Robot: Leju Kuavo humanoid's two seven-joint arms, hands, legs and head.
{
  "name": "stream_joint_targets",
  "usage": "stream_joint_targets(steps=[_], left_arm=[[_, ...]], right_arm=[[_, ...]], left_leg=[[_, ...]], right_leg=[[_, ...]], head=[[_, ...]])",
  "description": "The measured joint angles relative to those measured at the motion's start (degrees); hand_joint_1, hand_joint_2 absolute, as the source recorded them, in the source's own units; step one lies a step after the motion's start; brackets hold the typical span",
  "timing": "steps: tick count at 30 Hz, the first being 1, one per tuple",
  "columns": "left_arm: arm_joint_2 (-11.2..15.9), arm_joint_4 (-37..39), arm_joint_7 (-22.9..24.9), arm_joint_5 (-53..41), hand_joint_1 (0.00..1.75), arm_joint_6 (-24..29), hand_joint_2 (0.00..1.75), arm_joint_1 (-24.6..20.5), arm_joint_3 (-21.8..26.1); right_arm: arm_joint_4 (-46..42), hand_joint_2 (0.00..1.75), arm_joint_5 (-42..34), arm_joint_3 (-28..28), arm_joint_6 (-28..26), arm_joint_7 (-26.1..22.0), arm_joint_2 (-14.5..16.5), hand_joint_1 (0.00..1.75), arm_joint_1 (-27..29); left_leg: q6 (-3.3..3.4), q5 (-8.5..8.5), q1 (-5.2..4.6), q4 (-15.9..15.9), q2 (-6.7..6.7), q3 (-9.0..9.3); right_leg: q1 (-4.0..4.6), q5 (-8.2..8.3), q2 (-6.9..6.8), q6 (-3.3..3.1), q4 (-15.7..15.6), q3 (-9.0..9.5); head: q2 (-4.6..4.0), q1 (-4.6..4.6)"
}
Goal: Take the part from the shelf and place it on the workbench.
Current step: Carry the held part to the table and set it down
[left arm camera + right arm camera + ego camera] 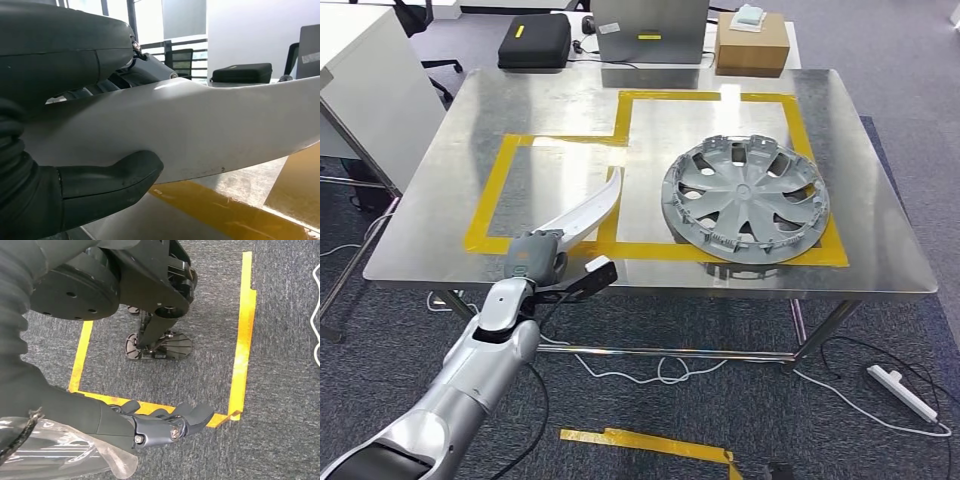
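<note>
A long, curved white part (588,213) lies slanted over the front of the steel workbench (546,110), its far tip near the yellow tape line between the two marked boxes. My left hand (539,258) grips its near end at the bench's front edge. In the left wrist view the part (211,130) is pinched between the thumb (113,175) and the dark fingers, just above the tape and the metal top. My right hand (166,425) hangs over the grey carpet with its fingers stretched out and nothing in them.
A grey wheel cover (744,197) lies in the right taped box. A black case (534,40), a grey device (650,30) and a cardboard box (752,44) stand behind the bench. A white desk (365,90) is at the left. Cables and a power strip (901,392) lie on the floor.
</note>
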Motion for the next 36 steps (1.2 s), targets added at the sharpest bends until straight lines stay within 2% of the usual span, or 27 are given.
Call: stream_joint_targets(steps=[8, 16, 19, 21, 23, 25, 26, 27, 28, 29, 30, 31, 32, 33, 35, 36], left_arm=[[0.02, 0.57, 0.83, -0.46, 1.75, -0.01, 1.75, -0.46, 0.51], [1.50, 2.18, 2.52, -0.48, 1.75, -0.04, 1.75, -1.84, 4.46], [2.38, 2.62, 2.54, -0.51, 1.75, 0.44, 1.75, -1.86, 5.91], [2.81, 2.69, 1.61, -0.01, 1.75, 1.67, 1.75, -1.60, 6.94], [2.99, 2.61, 0.35, 0.42, 1.75, 2.90, 1.75, -1.22, 7.94], [3.03, 2.37, -0.41, 0.55, 1.75, 3.30, 1.75, -0.57, 8.78], [3.04, 2.20, -0.66, 0.59, 1.75, 3.31, 1.75, -0.10, 9.15], [3.04, 2.03, -0.87, 0.61, 1.75, 3.31, 1.75, 0.39, 9.45], [3.04, 1.82, -1.04, 0.63, 1.75, 3.32, 1.75, 0.82, 9.73], [3.06, 1.57, -1.19, 0.66, 1.75, 3.34, 1.75, 1.13, 9.99], [3.08, 1.27, -1.29, 0.68, 1.75, 3.36, 1.75, 1.33, 10.21], [3.12, 0.93, -1.36, 0.70, 1.75, 3.40, 1.75, 1.43, 10.48], [3.18, 0.63, -1.39, 0.71, 1.75, 3.42, 1.75, 1.46, 10.74], [3.23, 0.39, -1.42, 0.73, 1.75, 3.49, 1.75, 1.49, 10.98], [3.32, 0.13, -1.49, 0.77, 1.75, 3.65, 1.75, 1.67, 11.33], [3.34, 0.08, -1.55, 0.78, 1.75, 3.73, 1.75, 1.78, 11.44]], right_arm=[[0.01, 1.75, -0.13, 0.01, 0.28, -0.34, -0.03, 0.00, 0.13], [0.22, 1.75, -0.14, 0.02, 1.68, -1.69, -1.78, 0.00, 1.08], [0.40, 1.75, -0.53, 0.00, 1.87, -2.09, -2.05, 0.00, 1.47], [0.40, 1.75, -1.11, -0.04, 2.10, -2.44, -2.09, 0.00, 1.71], [0.31, 1.75, -1.39, -0.15, 2.44, -2.62, -2.17, 0.00, 2.10], [0.12, 1.75, -1.33, -0.39, 2.85, -2.52, -2.24, 0.00, 2.56], [0.03, 1.75, -1.24, -0.52, 3.04, -2.43, -2.25, 0.00, 2.76], [-0.07, 1.75, -1.13, -0.66, 3.18, -2.36, -2.25, 0.00, 2.93], [-0.17, 1.75, -0.98, -0.80, 3.29, -2.32, -2.27, 0.00, 3.06], [-0.29, 1.75, -0.84, -0.95, 3.33, -2.30, -2.30, 0.00, 3.16], [-0.43, 1.75, -0.72, -1.13, 3.36, -2.30, -2.32, 0.00, 3.23], [-0.52, 1.75, -0.55, -1.32, 3.41, -2.30, -2.27, 0.00, 3.25], [-0.60, 1.75, -0.37, -1.45, 3.47, -2.31, -2.19, 0.00, 3.22], [-0.62, 1.75, -0.15, -1.58, 3.52, -2.31, -2.11, 0.00, 3.23], [-0.69, 1.75, 0.26, -1.81, 3.57, -2.33, -2.04, 0.00, 3.31], [-0.77, 1.75, 0.39, -1.91, 3.56, -2.34, -2.07, 0.00, 3.39]], left_leg=[[0.01, 0.00, 0.00, 0.02, 0.00, -0.01], [0.05, -0.07, -0.01, 0.14, 0.00, -0.05], [0.83, -0.24, -0.21, 0.50, -0.02, -0.26], [1.53, 0.42, 0.00, -0.89, 0.10, 0.43], [1.96, 1.26, 0.39, -2.60, 0.28, 1.38], [2.06, 1.37, 0.52, -2.96, 0.33, 1.60], [1.99, 1.28, 0.55, -2.92, 0.32, 1.60], [1.87, 1.17, 0.60, -2.88, 0.32, 1.63], [1.59, 0.98, 0.73, -2.73, 0.31, 1.68], [1.18, 0.68, 0.98, -2.41, 0.29, 1.73], [0.66, 0.27, 1.27, -1.93, 0.28, 1.77], [0.00, -0.26, 1.48, -1.29, 0.24, 1.63], [-0.57, -0.78, 1.56, -0.51, 0.19, 1.40], [-1.00, -1.17, 1.55, 0.05, 0.16, 1.18], [-1.41, -1.56, 1.52, 0.58, 0.08, 0.98], [-1.53, -1.76, 1.66, 0.65, 0.02, 1.03]], right_leg=[[-0.03, 0.01, 0.00, -0.01, 0.00, 0.00], [-0.11, 0.08, -0.01, 0.03, -0.05, 0.01], [-0.39, 0.38, -0.08, 0.45, -0.34, 0.06], [-0.30, 0.36, -0.07, 0.78, -0.62, 0.14], [-0.25, -1.36, 0.10, 1.09, 1.85, -1.04], [-0.46, -4.76, 0.23, 1.49, 9.10, -4.60], [-0.63, -6.04, 0.23, 1.76, 12.77, -6.52], [-0.81, -6.58, 0.22, 2.02, 15.20, -7.88], [-1.03, -5.87, 0.20, 2.32, 15.25, -8.08], [-1.30, -4.14, 0.14, 2.64, 12.91, -7.05], [-1.60, -2.05, 0.04, 3.02, 9.17, -5.22], [-1.72, -0.75, 0.01, 3.40, 5.51, -3.21], [-1.77, -0.19, 0.07, 3.20, 2.93, -1.77], [-1.72, -0.40, 0.16, 2.74, 1.79, -1.04], [-1.49, -1.20, 0.42, 1.20, 1.92, -0.91], [-1.38, -1.37, 0.46, 0.71, 2.06, -0.86]], head=[[0.00, -0.01], [0.00, -0.01], [0.00, -0.05], [0.00, -0.01], [0.00, 0.10], [0.00, 0.15], [0.00, 0.19], [0.00, 0.16], [0.00, 0.16], [0.00, 0.17], [0.00, 0.16], [0.00, 0.33], [0.01, 0.43], [0.01, 0.42], [0.01, 0.18], [0.00, 0.01]])
